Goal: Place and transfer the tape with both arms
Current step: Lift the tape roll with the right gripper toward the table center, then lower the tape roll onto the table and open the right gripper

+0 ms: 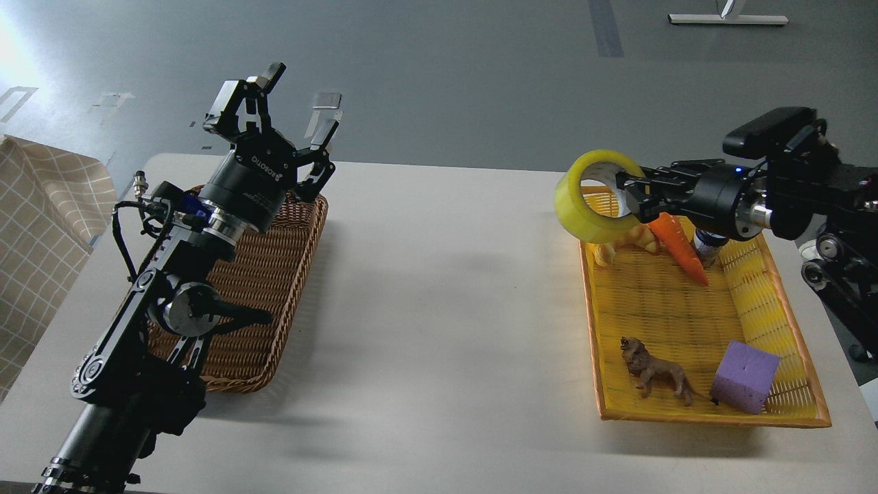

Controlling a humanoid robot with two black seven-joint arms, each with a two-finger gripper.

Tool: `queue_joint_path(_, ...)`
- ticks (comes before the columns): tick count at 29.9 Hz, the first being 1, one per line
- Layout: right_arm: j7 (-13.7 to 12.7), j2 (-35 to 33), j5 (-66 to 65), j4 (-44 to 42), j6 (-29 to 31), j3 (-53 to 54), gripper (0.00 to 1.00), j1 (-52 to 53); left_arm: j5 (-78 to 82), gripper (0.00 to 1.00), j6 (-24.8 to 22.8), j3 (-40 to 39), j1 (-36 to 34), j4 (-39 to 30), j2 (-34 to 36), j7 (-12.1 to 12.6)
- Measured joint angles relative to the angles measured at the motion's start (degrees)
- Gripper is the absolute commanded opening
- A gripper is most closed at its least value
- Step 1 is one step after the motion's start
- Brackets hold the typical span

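The tape (583, 206), a translucent yellow roll with a pale core, hangs in the air above the far left corner of the yellow tray (789, 322). My right gripper (630, 195) is shut on the roll's right wall, one finger inside the hole. The right arm comes in from the right edge, raised. My left gripper (302, 92) is open and empty, fingers pointing up, above the far end of the brown wicker basket (267, 302).
In the yellow tray lie a croissant (634, 241), a toy carrot (679, 248), a small jar (706, 247), a brown toy lion (655, 374) and a purple foam cube (744, 376). A checked cloth (41, 226) hangs at the far left. White table (439, 295) lies between basket and tray.
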Motion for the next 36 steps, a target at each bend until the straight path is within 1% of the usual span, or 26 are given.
queue_joint_path(7,-0.40,11.91,0.00,-6.74,0.00,-2.32,0.18,3.48,0.00,0.98,-0.02,-0.08,0.33,0.00,-0.01,-0.12)
queue_joint_path(13,-0.58,21.23,-0.01,-13.49,0.00,-2.86,0.17,4.03,-0.30,0.98,-0.04,-0.67,0.34,0.05,0.03,-0.13)
queue_joint_path(17,-0.58,25.90,0.00,-18.08,0.00,-2.89,0.16,3.54,-1.41,0.98,0.66,-0.91,0.23,0.04,0.01,-0.07)
queue_joint_path(20,-0.78,27.23,-0.01,-19.97,0.00,-3.20,0.16,2.75,-1.64,0.98,1.16,-1.14,0.23,-0.03,0.02,-0.11)
queue_joint_path(27,-0.98,27.49,-0.01,-20.39,0.00,-7.59,0.16,1.89,-1.75,0.98,1.30,-2.35,0.30,-0.09,0.02,-0.48)
queue_joint_path(36,-1.29,27.48,0.00,-21.77,-0.01,-10.76,0.16,1.73,-1.80,0.98,1.23,-3.43,0.61,-0.36,0.19,-0.60)
